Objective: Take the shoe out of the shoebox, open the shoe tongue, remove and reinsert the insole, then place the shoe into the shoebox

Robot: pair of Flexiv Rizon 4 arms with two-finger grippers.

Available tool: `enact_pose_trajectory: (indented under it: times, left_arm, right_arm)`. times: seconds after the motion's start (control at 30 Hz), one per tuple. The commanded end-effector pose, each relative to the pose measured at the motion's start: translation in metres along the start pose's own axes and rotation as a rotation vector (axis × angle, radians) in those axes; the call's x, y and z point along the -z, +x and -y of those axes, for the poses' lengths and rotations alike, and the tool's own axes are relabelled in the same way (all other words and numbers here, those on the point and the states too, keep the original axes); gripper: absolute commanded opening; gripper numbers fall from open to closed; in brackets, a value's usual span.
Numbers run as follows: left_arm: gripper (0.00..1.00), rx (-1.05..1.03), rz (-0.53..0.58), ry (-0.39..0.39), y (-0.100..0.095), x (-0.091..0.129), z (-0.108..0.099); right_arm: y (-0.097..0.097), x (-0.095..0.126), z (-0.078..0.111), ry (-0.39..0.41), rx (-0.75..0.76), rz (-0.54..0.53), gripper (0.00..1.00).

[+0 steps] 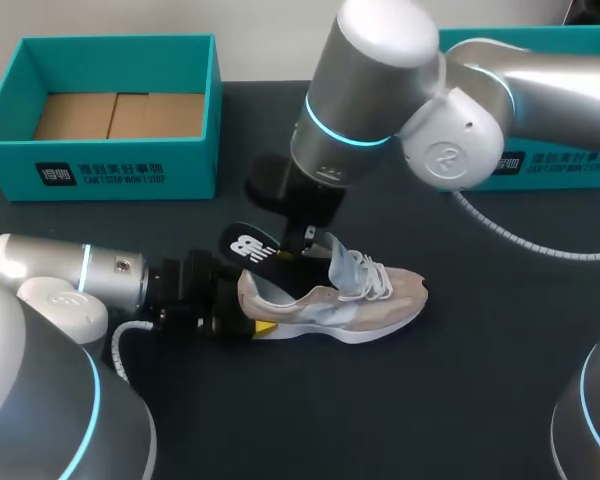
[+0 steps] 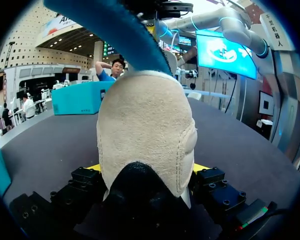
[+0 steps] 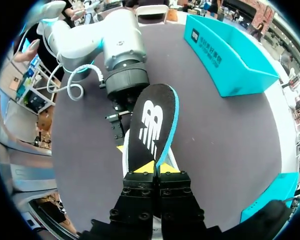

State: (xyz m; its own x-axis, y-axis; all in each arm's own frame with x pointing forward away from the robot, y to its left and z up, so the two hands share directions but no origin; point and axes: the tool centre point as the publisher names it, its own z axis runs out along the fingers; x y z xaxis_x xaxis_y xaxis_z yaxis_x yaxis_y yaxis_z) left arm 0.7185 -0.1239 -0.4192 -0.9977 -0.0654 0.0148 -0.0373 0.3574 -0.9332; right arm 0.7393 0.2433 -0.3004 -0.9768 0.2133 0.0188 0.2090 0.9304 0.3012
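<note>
A beige suede shoe (image 1: 350, 305) with white laces lies on the dark table, toe pointing right. My left gripper (image 1: 248, 325) is shut on its heel; in the left wrist view the heel (image 2: 147, 130) fills the gap between the yellow-tipped fingers (image 2: 95, 168). My right gripper (image 1: 305, 245) hangs over the shoe's opening, shut on the black insole (image 1: 250, 247). In the right wrist view the insole (image 3: 150, 125), with a white logo and a teal edge, sticks out ahead of the closed fingertips (image 3: 146, 167), above the shoe. Its teal underside (image 2: 115, 25) rises over the heel in the left wrist view.
A teal shoebox (image 1: 100, 170) with a cardboard bottom stands open at the back left. A second teal box (image 1: 560, 165) stands at the back right, partly behind my right arm. A grey cable (image 1: 520, 240) trails over the table on the right.
</note>
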Motion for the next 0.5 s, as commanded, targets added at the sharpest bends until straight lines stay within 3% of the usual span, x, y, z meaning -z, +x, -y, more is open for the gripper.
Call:
enact_pose_trajectory:
  times: [0.03,0.1,0.13,0.17,0.27,0.33,0.4,0.47,0.5]
  left_arm:
    - [0.0,0.0,-0.001,-0.003,0.0,0.0,-0.003]
    - [0.0,0.0,-0.001,-0.003,0.0,0.0,-0.003]
    - [0.0,0.0,-0.001,-0.003,0.0,0.0,-0.003]
    - [0.0,0.0,-0.001,-0.003,0.0,0.0,-0.003]
    - [0.0,0.0,-0.001,-0.003,0.0,0.0,-0.003]
    - [0.0,0.0,-0.001,-0.003,0.0,0.0,-0.003]
    - [0.0,0.0,-0.001,-0.003,0.0,0.0,-0.003]
    - [0.0,0.0,-0.001,-0.003,0.0,0.0,-0.003]
    - [0.0,0.0,-0.001,-0.003,0.0,0.0,-0.003]
  right_arm:
    - [-0.001,-0.008,-0.003,-0.007,0.0,-0.017,0.0]
    - [-0.001,-0.008,-0.003,-0.011,-0.004,-0.023,0.0]
    - [-0.001,-0.008,-0.003,-0.012,-0.01,-0.024,0.05]
    - [-0.002,-0.007,-0.003,-0.014,-0.013,-0.027,0.25]
    - [-0.003,-0.004,0.0,-0.018,-0.033,-0.047,0.58]
    - [-0.003,-0.001,0.0,-0.026,-0.039,-0.072,0.67]
    - [-0.003,0.004,0.0,-0.054,-0.051,-0.129,0.87]
    - [-0.003,0.006,0.0,-0.052,-0.084,-0.182,0.89]
    - [-0.003,0.007,0.001,-0.052,-0.085,-0.195,0.86]
